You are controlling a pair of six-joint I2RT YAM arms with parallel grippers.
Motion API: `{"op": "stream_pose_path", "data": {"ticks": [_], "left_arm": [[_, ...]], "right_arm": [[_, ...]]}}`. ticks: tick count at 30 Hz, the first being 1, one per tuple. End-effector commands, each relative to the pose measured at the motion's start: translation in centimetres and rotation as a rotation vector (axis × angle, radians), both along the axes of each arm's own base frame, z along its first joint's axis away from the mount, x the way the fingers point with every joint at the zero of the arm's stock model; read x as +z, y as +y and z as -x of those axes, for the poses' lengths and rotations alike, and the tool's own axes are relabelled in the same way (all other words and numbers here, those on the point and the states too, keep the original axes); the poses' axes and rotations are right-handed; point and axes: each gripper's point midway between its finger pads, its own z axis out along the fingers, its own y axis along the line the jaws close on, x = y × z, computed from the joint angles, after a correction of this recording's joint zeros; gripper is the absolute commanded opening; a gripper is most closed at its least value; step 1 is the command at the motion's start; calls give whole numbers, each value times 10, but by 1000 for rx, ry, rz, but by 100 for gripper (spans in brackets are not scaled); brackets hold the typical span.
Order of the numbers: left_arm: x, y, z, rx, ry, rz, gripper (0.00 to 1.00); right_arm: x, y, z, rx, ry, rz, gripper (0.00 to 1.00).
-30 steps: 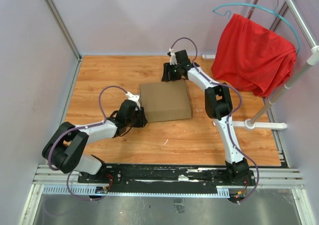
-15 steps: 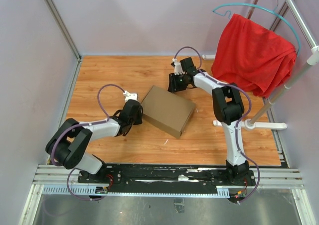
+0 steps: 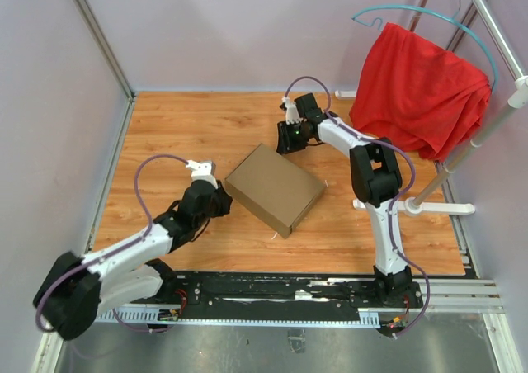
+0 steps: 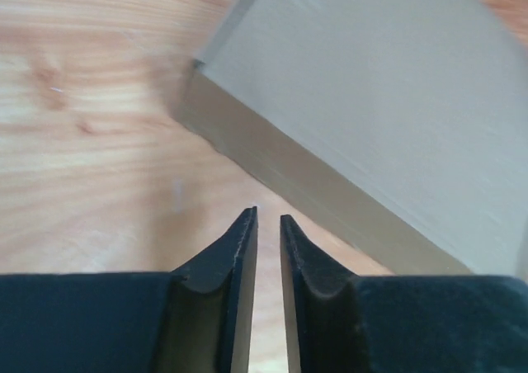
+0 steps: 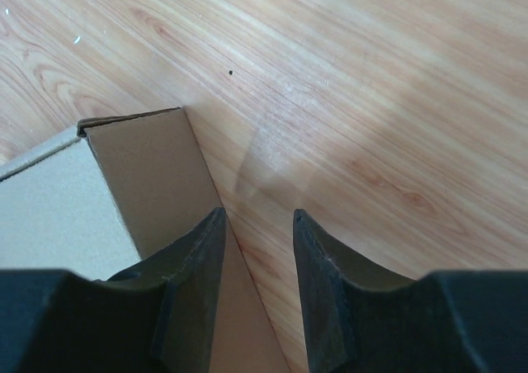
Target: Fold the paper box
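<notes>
Top external view is showing the paper box (image 3: 275, 189) lying diagonally at mid-frame on the wooden surface (image 3: 190, 125), the left pincer (image 3: 221, 198) sitting nearly shut and empty beside its left corner (the right pincer (image 3: 285, 144), slightly parted, is hovering by its upper corner).

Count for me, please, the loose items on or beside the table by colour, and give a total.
Brown: 1, the paper box
Red: 1, the cloth
Teal: 1, the hanger
Total: 3
</notes>
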Motion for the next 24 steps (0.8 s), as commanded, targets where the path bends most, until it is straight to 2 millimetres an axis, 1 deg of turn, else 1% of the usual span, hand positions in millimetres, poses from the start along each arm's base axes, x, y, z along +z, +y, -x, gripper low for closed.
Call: {"op": "stream_pose_path", "data": {"ticks": [1, 3, 5, 6, 8, 10, 11, 12, 15, 17, 22, 24], "left_arm": [[19, -42, 53, -252, 20, 214, 20], [27, -61, 73, -365, 25, 280, 18], [24, -80, 95, -469, 58, 291, 17], [19, -86, 101, -499, 74, 283, 17], [3, -96, 110, -542, 117, 250, 17], [-15, -101, 112, -557, 168, 210, 17], [-26, -104, 115, -569, 202, 181, 17], [-31, -107, 116, -581, 214, 164, 16], [-37, -119, 116, -597, 218, 149, 16], [-38, -124, 108, -579, 203, 142, 16], [-16, -151, 85, -570, 108, 217, 20], [-14, -161, 78, -564, 93, 240, 21]], "right_arm": [[-5, 2, 4, 2, 28, 42, 39], [-5, 2, 5, -1, 33, 39, 39], [-6, 4, 6, 2, 41, 35, 38], [-7, 5, 7, 4, 44, 34, 38], [-8, 6, 9, 8, 49, 35, 38], [-11, 8, 14, 18, 59, 39, 38], [-13, 9, 17, 23, 63, 42, 38], [-13, 9, 19, 28, 66, 44, 38], [-19, 11, 26, 43, 78, 56, 38], [-22, 13, 30, 57, 84, 60, 38], [-26, 24, 45, 109, 93, 71, 38], [-27, 30, 50, 130, 96, 72, 38]]}}
